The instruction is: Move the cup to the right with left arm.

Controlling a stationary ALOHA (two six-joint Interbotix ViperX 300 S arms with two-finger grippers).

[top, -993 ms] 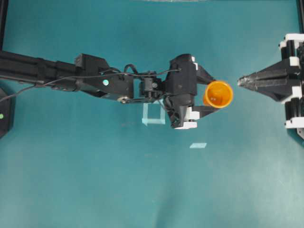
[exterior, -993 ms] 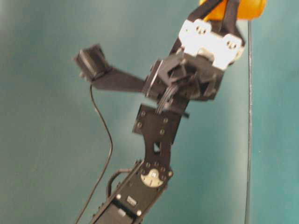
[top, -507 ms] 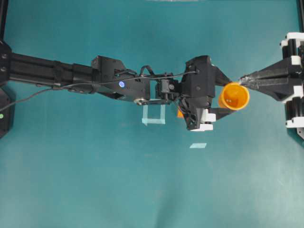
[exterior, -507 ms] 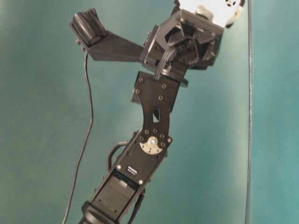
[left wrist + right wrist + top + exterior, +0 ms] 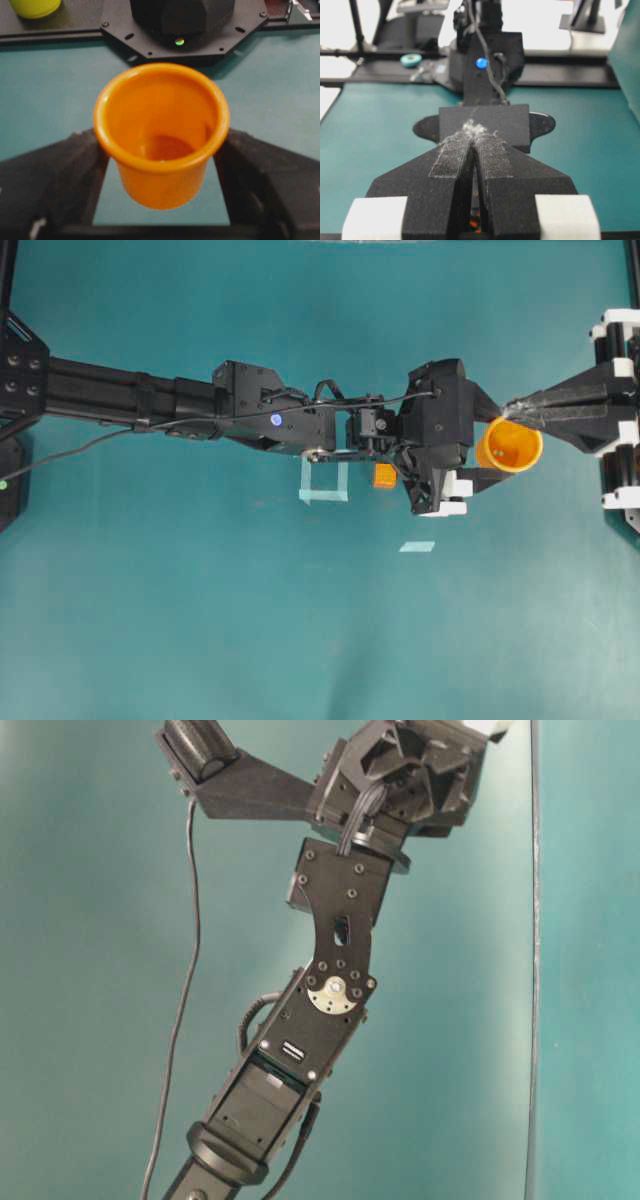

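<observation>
Stretching across the teal counter [image 5: 200, 620] from its left edge, the left arm [image 5: 180, 405] carries the cup [image 5: 512, 445] toward the right edge. The left claw [image 5: 500, 447] has its two black fingers [image 5: 55, 175] pressed against opposite sides of the cup, so the jaws stand wide with the cup clamped between them. In the left wrist view the cup [image 5: 162, 132] sits upright between the fingers, its thick rim facing the camera and its darker orange inside visible, with teal counter showing below its base; whether it touches the counter cannot be told.

From overhead, the cup lies close to the right edge of the counter, about midway between the far and near edges, and its rim meets the tip of the right claw [image 5: 512, 410]. That right claw [image 5: 472, 142] points toward the left arm with its padded fingers pressed together, so it is closed on nothing.

A small orange cube [image 5: 384, 475] rests on the counter beside the left wrist, well apart from the cup. Just left of it is a pale tape square [image 5: 323, 482], and a small tape strip [image 5: 417, 546] lies nearer the near edge.

The table-level view shows only the left arm [image 5: 320, 1020] rising steeply, its claw cut off at the top.
</observation>
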